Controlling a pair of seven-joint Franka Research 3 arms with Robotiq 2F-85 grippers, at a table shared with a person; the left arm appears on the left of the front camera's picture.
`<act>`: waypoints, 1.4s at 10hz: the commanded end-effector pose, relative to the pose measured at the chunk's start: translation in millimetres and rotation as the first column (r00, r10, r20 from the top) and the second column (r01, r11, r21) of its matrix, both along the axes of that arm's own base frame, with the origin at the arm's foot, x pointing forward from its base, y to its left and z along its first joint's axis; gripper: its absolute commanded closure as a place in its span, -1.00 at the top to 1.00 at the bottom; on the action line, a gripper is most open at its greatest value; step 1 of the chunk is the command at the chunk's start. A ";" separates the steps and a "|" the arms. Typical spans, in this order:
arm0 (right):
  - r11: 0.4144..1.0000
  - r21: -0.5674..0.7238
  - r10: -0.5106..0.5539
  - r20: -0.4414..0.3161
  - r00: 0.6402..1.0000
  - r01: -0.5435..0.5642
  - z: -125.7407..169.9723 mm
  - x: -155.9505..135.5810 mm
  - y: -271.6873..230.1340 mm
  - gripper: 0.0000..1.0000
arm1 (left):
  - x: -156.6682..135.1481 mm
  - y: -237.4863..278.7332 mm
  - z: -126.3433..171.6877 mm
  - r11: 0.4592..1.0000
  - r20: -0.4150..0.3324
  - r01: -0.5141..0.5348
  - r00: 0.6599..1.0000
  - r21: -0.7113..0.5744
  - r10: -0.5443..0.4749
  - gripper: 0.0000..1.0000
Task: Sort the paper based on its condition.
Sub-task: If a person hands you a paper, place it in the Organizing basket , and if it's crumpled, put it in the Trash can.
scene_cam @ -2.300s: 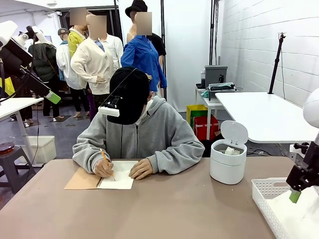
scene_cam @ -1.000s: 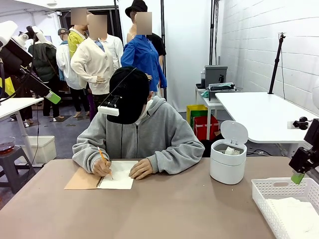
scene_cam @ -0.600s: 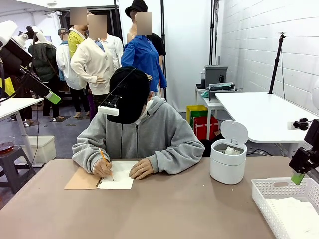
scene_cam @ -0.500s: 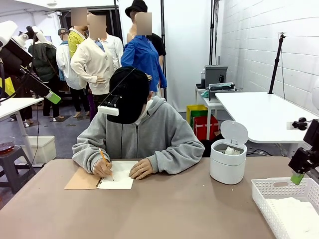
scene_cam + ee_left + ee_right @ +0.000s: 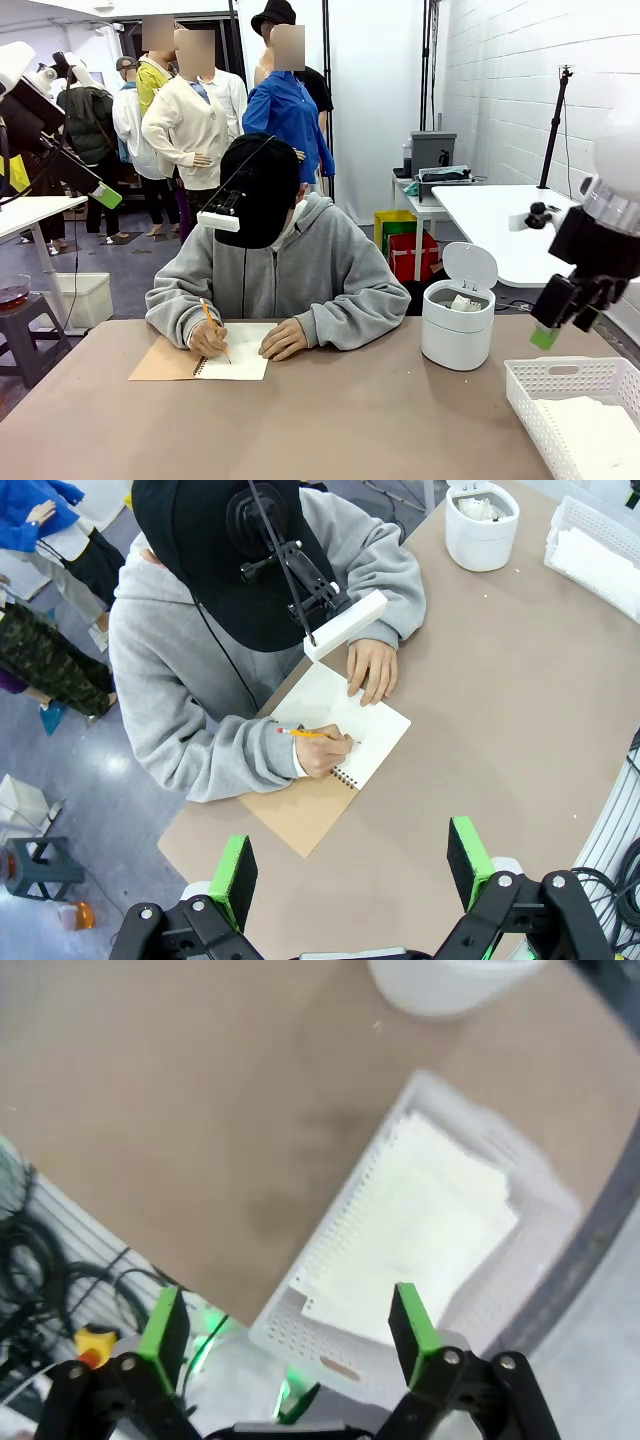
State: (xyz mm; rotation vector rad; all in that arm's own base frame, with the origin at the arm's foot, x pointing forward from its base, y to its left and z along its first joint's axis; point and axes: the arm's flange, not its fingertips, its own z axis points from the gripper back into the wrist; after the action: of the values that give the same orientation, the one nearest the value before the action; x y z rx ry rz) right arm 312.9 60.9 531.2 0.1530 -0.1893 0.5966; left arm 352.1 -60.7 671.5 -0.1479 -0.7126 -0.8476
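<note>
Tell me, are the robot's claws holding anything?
No. The left gripper and right gripper are both open and empty; flat paper lies in the basket.

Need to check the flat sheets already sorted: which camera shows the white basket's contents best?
The right wrist view: it looks straight down into the white basket at the flat sheets, though blurred. The front view shows them obliquely, cropped; the left wrist view catches a corner.
</note>
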 end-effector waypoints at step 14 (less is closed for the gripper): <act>0.914 0.197 0.263 0.378 0.888 -0.355 135.6 85.3 165.5 1.00 | 0.6 0.3 -0.6 1.000 0.009 -0.003 1.000 -0.004 0.003 1.00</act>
State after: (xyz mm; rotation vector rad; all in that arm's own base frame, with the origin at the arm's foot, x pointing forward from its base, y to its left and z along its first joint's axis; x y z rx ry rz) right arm 391.2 220.1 658.3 0.3185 -0.6175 0.9110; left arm 352.1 -60.7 671.5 -0.1479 -0.7125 -0.8475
